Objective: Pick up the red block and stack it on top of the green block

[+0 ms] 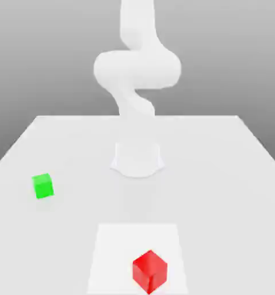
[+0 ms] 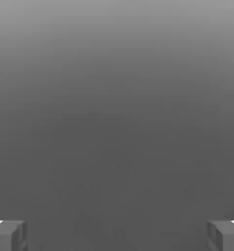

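We had the gripper (image 2: pixel 117 236) open, its two fingers standing wide apart in the hand view with nothing between them. The red block (image 1: pixel 150 272) sat near the front of the table (image 1: pixel 220 173), on a white square patch (image 1: pixel 119 245), turned so that an edge between two side faces pointed towards the exterior view's camera. The green block (image 1: pixel 43 186) lay well apart from it, farther back towards the exterior view's left, with bare tabletop around it.

We took the red block to be light and stiff, something that would neither dent nor sag under a squeeze. Its plain, flat faces might have been a little slippery, so we judged it best to grip two opposite side faces squarely, around mid-height, with the hand turned to match the block's angle. Closing across corners would probably have twisted it or let it slip out. A firm, moderate hold seemed enough, leaving the underside free to settle flat on the green block.
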